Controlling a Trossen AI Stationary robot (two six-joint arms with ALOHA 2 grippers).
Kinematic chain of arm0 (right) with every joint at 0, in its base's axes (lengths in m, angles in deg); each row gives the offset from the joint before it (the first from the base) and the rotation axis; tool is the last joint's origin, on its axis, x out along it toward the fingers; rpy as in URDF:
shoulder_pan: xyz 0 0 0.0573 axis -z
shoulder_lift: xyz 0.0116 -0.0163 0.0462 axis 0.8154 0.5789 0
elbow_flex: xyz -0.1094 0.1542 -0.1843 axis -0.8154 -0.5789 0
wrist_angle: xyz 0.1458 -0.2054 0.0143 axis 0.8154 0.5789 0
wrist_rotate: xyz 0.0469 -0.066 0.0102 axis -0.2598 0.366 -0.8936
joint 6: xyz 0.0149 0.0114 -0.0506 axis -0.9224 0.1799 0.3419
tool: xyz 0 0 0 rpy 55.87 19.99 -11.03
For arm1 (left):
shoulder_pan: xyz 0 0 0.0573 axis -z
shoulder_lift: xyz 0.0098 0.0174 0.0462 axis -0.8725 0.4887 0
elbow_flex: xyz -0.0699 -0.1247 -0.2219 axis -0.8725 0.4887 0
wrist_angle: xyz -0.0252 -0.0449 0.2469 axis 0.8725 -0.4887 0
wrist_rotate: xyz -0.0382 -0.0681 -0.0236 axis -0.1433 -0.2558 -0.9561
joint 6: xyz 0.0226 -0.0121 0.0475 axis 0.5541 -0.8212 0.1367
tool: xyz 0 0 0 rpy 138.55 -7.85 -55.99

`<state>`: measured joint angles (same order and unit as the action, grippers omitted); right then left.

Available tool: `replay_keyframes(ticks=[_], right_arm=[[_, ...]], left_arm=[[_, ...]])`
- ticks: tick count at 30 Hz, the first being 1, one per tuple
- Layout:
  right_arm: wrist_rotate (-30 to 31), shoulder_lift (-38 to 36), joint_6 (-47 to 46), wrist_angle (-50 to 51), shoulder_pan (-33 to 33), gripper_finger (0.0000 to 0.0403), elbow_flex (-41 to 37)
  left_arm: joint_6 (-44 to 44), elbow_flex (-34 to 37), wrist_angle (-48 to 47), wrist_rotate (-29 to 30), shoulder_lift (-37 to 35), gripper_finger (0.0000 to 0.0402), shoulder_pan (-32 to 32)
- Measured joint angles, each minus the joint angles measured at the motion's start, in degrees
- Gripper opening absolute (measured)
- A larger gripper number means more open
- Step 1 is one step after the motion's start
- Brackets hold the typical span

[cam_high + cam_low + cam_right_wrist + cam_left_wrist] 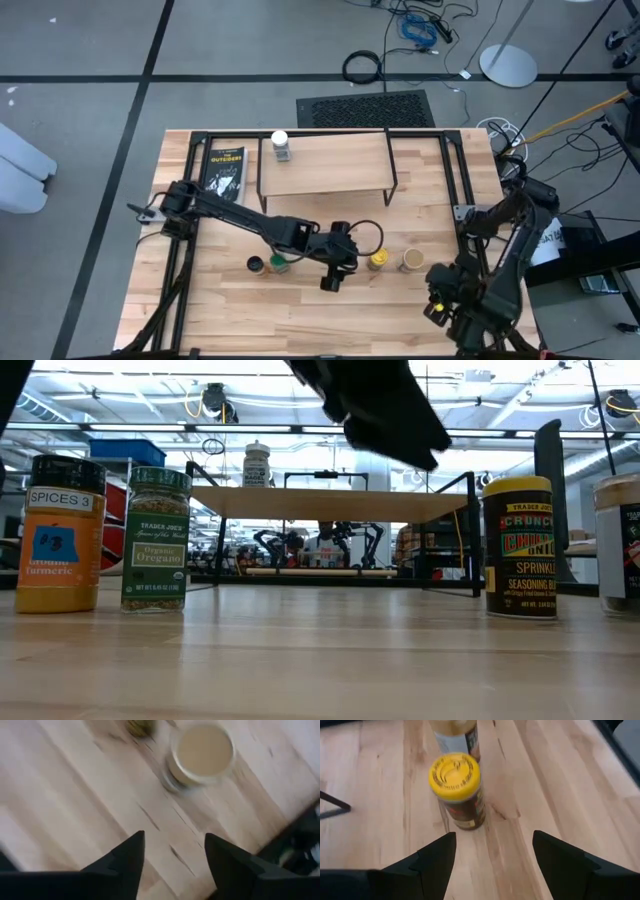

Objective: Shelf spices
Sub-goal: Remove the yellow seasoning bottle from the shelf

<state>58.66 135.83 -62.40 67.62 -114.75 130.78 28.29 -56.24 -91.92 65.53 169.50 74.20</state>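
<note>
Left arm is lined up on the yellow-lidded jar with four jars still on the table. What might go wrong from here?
1. The yellow-lidded jar stands close to the tan-lidded jar; the open left gripper closing in could knock the neighbour over.
2. The right gripper, open, hovers near that same tan-lidded jar, so the two arms may crowd each other.
3. The shelf already holds the white-lidded jar; a careless placement could bump it.
</note>
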Motion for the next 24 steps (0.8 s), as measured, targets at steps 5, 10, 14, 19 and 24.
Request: replay_keyframes(ticks=[5,10,14,19,24], right_arm=[[-2.7,1.2,-2.9,-6.0,0.0,0.0144,-6.8],[-2.2,1.2,-6.3,-10.2,0.2,0.0100,-11.9],[-1.7,1.2,-8.5,-10.9,1.0,0.0068,-14.8],[-1.0,1.2,-7.9,-13.5,2.1,0.0034,-17.3],[1.7,1.1,-6.2,-16.2,3.6,0.0011,-17.8]], left_arm=[[0.4,0.0,1.1,0.1,1.9,0.0271,-0.2],[2.5,0.0,1.8,0.2,3.0,0.0249,-0.5],[2.8,0.0,2.8,0.2,3.3,0.0227,-1.1],[2.8,0.0,2.9,0.2,3.3,0.0206,-2.2],[2.8,0.0,2.8,-0.8,3.3,0.0195,-2.6]])
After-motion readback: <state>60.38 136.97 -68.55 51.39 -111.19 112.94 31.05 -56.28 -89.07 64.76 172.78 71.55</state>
